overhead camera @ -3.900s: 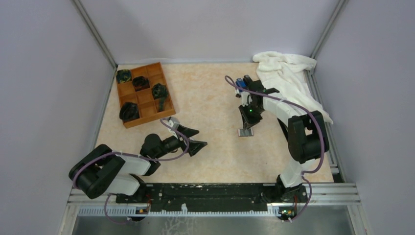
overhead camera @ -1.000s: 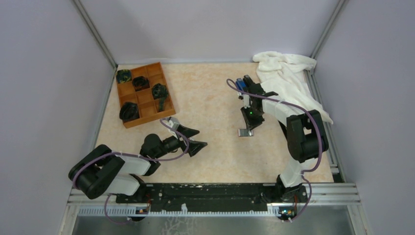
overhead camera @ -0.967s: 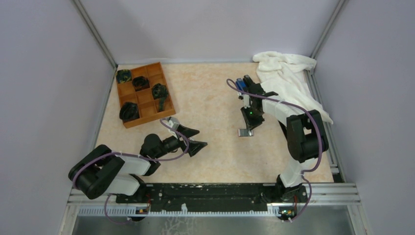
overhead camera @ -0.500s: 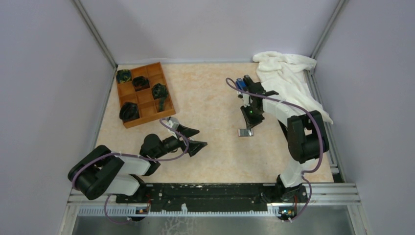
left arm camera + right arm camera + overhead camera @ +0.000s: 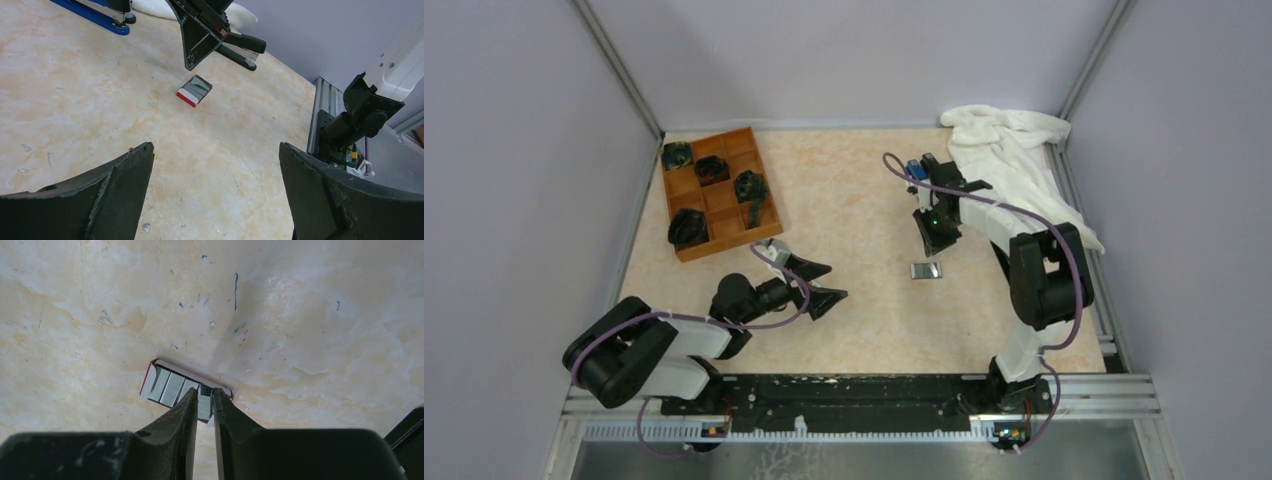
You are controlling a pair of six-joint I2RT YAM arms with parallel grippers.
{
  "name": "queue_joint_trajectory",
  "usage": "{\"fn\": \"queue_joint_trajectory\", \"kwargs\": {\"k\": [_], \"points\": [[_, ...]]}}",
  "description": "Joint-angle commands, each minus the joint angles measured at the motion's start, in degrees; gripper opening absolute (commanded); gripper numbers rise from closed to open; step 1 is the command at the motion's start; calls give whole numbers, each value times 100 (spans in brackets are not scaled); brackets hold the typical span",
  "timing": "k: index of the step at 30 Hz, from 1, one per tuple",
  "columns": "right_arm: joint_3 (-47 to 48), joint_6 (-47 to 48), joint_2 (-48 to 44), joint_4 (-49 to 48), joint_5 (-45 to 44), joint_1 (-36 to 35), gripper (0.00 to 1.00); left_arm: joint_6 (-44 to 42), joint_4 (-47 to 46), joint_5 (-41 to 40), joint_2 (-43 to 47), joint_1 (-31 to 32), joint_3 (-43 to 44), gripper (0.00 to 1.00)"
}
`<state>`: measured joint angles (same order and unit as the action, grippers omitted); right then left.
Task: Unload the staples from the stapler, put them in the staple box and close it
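Right gripper [image 5: 935, 248] hangs over the table [image 5: 844, 200], tips down, clear of the surface. Its fingers [image 5: 187, 405] are nearly together with only a thin slit between. Through the slit the wrist view shows grey metal, but it is impossible to tell whether that is pinched or just lies below. In the left wrist view the same gripper [image 5: 189, 64] sits above and a bit beyond the small white-and-red box [image 5: 186, 97], not touching it.

The box [image 5: 146, 380] lies flat and open on the table. Staples [image 5: 172, 385] show as grey strips side by side inside it. From above, the box [image 5: 925, 270] is just on the near side of the right fingertips.

The stapler [image 5: 240, 44], black, rests on the table behind the right gripper, close to the white cloth [image 5: 1009, 150]. Its top arm is lifted off the base in a V, with a silvery bit at the front end. No strip can be made out in it. In the top view it is mostly hidden by the right arm. The blue stapler [image 5: 95, 11] lies farther back on the table, apart from the black one.

Left gripper [image 5: 836, 282] is high over the near-left part of the table, jaws spread wide, nothing between them [image 5: 215, 150], well apart from the box.

The wooden tray [image 5: 724, 240] sits at far left with black items [image 5: 689, 228] in some compartments.
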<state>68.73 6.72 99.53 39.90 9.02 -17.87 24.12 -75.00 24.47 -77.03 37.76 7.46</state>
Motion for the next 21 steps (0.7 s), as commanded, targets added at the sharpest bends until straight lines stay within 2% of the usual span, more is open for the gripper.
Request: {"fn": "queue_joint_trajectory", "kwargs": {"k": [1,10,21], "points": [[255,92,145,-73,-37,-57,18,-70,-176,23,22,-3,29,99],[238,160,318,-6,-333,-95,14,-65,-180,21,46,-5,1,99],[5,288,-6,70,-329,-103,12,-74,-190,14,96,-5,-22,99]]}}
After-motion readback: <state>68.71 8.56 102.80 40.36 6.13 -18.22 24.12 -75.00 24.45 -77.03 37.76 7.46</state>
